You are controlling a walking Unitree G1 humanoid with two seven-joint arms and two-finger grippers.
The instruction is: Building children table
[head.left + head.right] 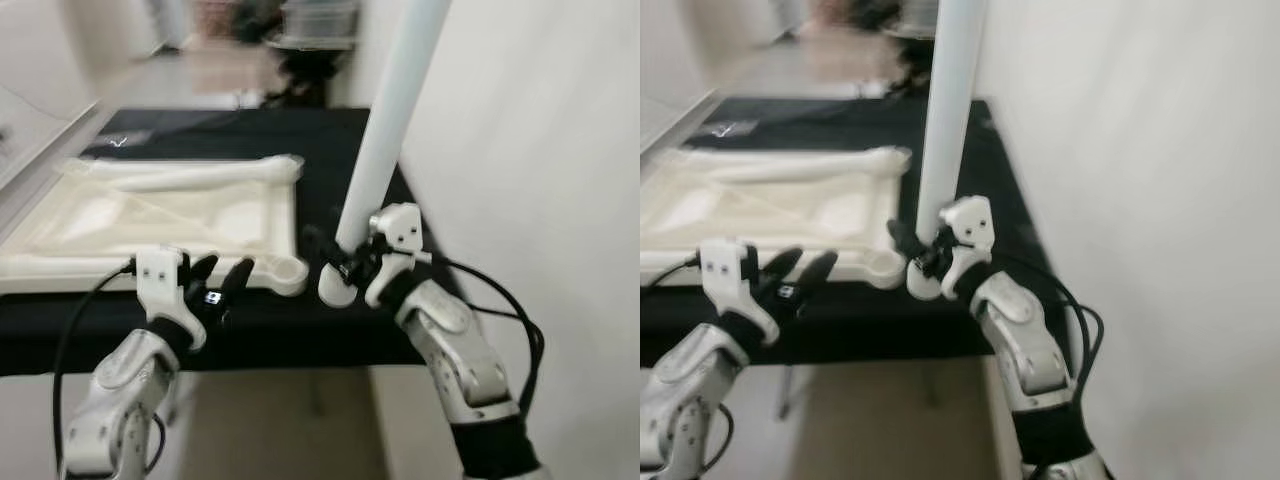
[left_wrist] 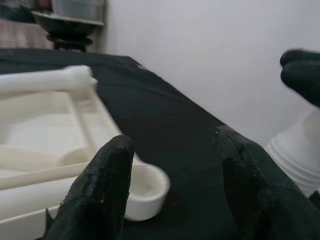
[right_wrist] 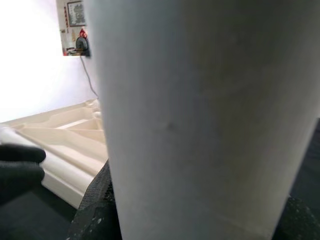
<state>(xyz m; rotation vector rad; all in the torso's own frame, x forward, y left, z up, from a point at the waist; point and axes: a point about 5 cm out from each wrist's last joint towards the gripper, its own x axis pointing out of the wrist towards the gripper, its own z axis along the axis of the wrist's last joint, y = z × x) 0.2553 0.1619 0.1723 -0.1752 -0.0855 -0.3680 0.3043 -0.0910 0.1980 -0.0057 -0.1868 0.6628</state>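
a long white table leg (image 1: 385, 130) is held almost straight up above the black cloth (image 1: 300, 150), its long way running up and down, with the top leaning a little away to the right and going out of sight above. its wider bottom end hangs above the cloth just beside the round corner socket (image 1: 288, 272) of the cream table top (image 1: 130, 215), close to it but not inside it. the table top lies flat and upside down, and another white leg (image 1: 190, 175) lies on its side along the far edge, its long way going left to right. the right gripper (image 1: 345, 255) is closed around the upright leg near its bottom, with black fingers on both sides of it, and in the right wrist view the leg is very close up. the left gripper (image 1: 222, 280) floats near the front edge of the table top, just left of the socket, with its two black fingers (image 2: 100, 190) spread apart and nothing between them. a white wall (image 1: 540, 150) is close on the right.
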